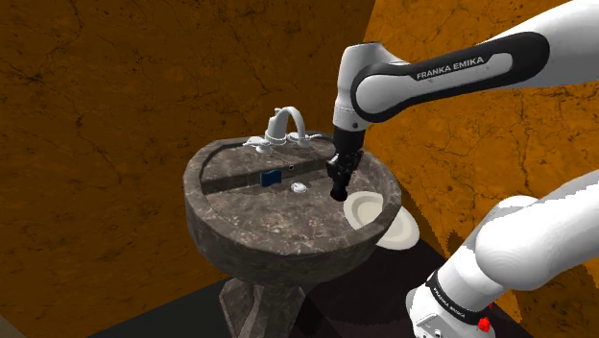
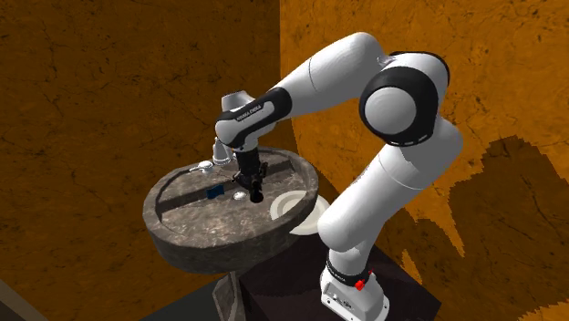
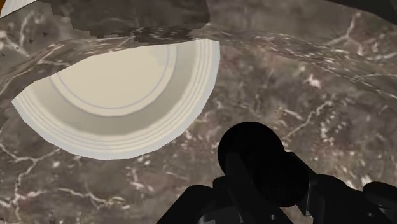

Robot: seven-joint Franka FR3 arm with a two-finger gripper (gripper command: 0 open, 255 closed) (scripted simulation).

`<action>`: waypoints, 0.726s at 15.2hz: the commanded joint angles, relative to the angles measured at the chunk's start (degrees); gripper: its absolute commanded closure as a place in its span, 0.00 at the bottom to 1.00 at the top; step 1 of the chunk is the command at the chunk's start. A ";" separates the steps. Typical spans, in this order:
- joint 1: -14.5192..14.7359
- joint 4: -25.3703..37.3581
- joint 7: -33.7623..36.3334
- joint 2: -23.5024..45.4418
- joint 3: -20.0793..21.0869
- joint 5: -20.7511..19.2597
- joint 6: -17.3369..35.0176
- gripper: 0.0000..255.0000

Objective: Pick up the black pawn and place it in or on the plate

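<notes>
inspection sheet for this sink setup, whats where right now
surface: grey marbled sink basin on a pedestal
job's things: black pawn held over the basin, beside the plate, which leans tilted at the rim and partly pokes outside it
clutter: small blue block, small white round piece, faucet at the back rim
claw: shut on the pawn, pointing down
cables: nothing seen
surroundings: orange-brown cracked walls
</notes>
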 commanded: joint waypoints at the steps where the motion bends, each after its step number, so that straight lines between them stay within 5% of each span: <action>1: -0.80 -3.48 -2.50 -3.91 -1.76 -0.53 -0.48 1.00; 11: -7.93 -14.59 -15.03 -19.15 -12.03 -8.43 -4.48 1.00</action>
